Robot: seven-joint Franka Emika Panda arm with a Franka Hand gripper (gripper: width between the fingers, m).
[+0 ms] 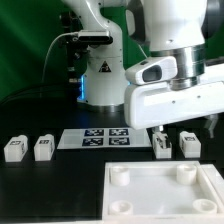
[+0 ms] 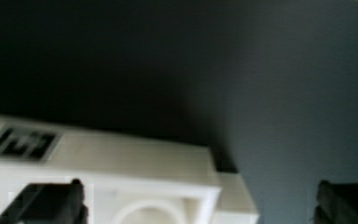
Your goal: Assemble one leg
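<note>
Four small white legs stand in a row on the black table: two at the exterior view's left and two at its right. My gripper hangs open just above the right pair, apart from them. In the wrist view a corner of the large white tray-like piece with a black-and-white tag on one side reaches between the open fingers, close to one dark fingertip and far from the other. My gripper holds nothing.
The large white tray-like piece with round corner sockets lies in front of the right legs. The marker board lies between the two leg pairs. The arm's base and cables stand behind.
</note>
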